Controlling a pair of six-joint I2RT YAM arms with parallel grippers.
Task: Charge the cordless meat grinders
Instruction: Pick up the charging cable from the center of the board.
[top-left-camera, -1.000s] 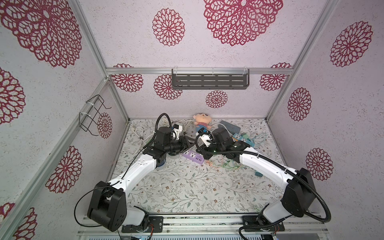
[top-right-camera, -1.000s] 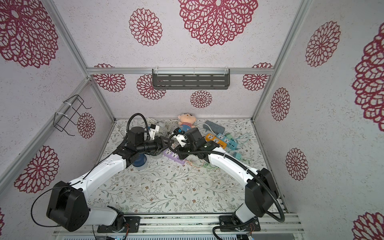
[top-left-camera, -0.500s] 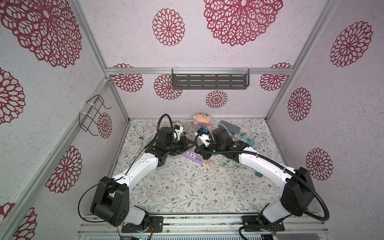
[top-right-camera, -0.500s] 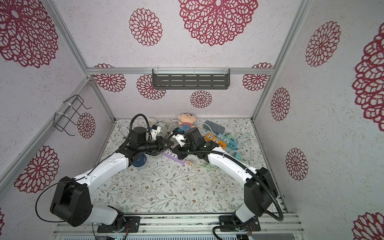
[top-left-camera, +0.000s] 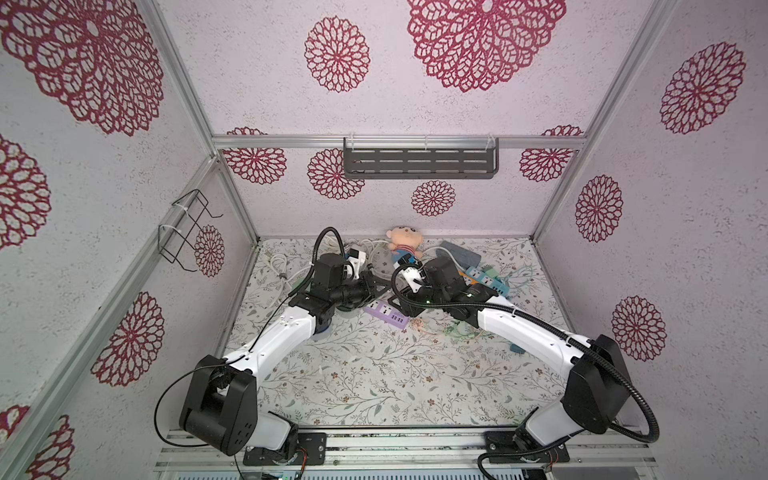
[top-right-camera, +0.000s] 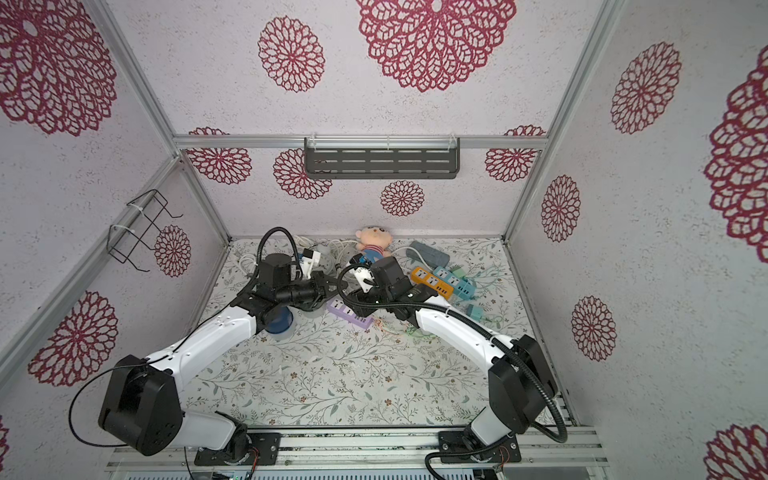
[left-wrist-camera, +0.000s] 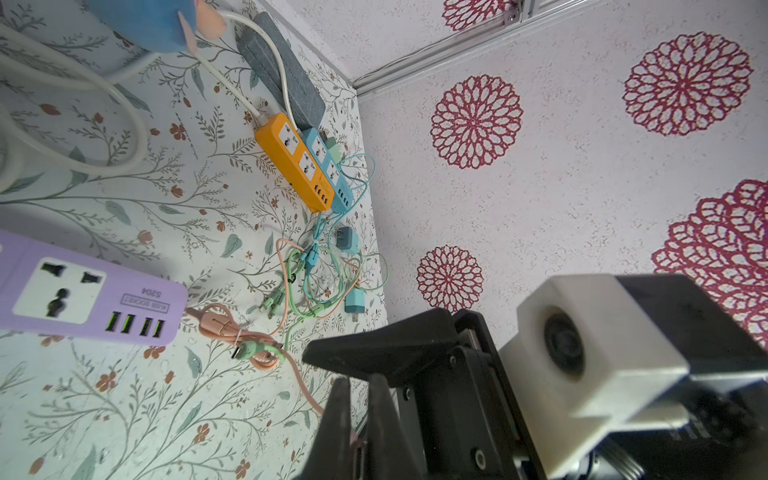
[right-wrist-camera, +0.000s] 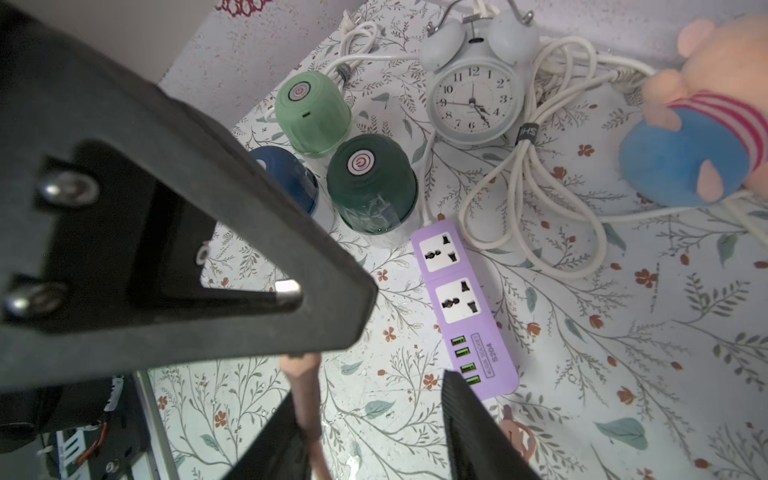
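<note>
Left side of tabletop (right-wrist-camera: 623, 374): light green grinder (right-wrist-camera: 312, 112), dark green grinder (right-wrist-camera: 370, 183), navy grinder (right-wrist-camera: 286, 183) clustered upright.
Left gripper (left-wrist-camera: 359, 386): pinching pink cable (right-wrist-camera: 305, 386).
Right gripper (right-wrist-camera: 370, 399): spread, cable beside one finger.
Purple power strip (right-wrist-camera: 465, 307): just right of dark green grinder.

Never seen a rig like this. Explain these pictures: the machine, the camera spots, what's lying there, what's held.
Two white-and-black robot arms stand at the near edge of the table, each ending in a two-fingered gripper. The top views look down on everything; each wrist view comes from a camera on one arm. On the table: a light green grinder, a dark green grinder, a navy grinder, an alarm clock, a plush doll, a purple power strip, an orange strip, a blue strip, loose cables. The left gripper is shut on a pink cable; the right gripper is open, that cable between its fingers.
</note>
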